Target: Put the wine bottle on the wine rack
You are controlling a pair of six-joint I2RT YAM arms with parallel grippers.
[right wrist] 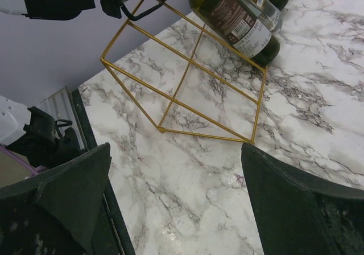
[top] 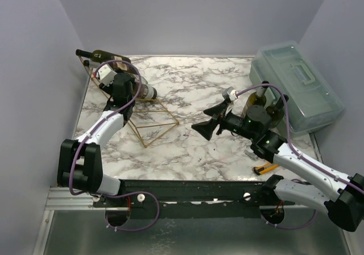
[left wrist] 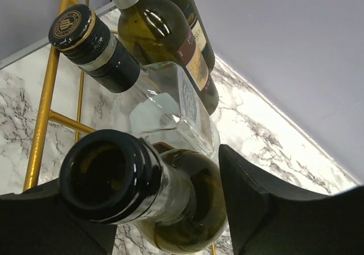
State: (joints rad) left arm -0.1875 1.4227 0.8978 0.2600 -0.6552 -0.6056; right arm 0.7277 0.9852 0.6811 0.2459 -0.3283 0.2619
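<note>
The gold wire wine rack [top: 153, 115] stands at the far left of the marble table, with four bottles lying on its high end. In the left wrist view a green open-mouthed wine bottle [left wrist: 114, 178] lies on the rack [left wrist: 42, 124] below a clear bottle [left wrist: 165, 107] and two dark labelled bottles [left wrist: 170, 33]. My left gripper [left wrist: 142, 175] sits around the green bottle's neck, open, with a gap at the right finger [left wrist: 267, 209]. In the top view it is at the rack's high end [top: 129, 90]. My right gripper [top: 207, 121] is open and empty above the marble [right wrist: 175, 152].
Two more bottles [top: 256, 102] [top: 277, 111] stand upright just behind my right arm. A translucent lidded plastic box [top: 296, 84] fills the far right corner. A yellow-handled tool [top: 264, 168] lies near the front right edge. The rack's low end [right wrist: 187, 78] holds no bottle.
</note>
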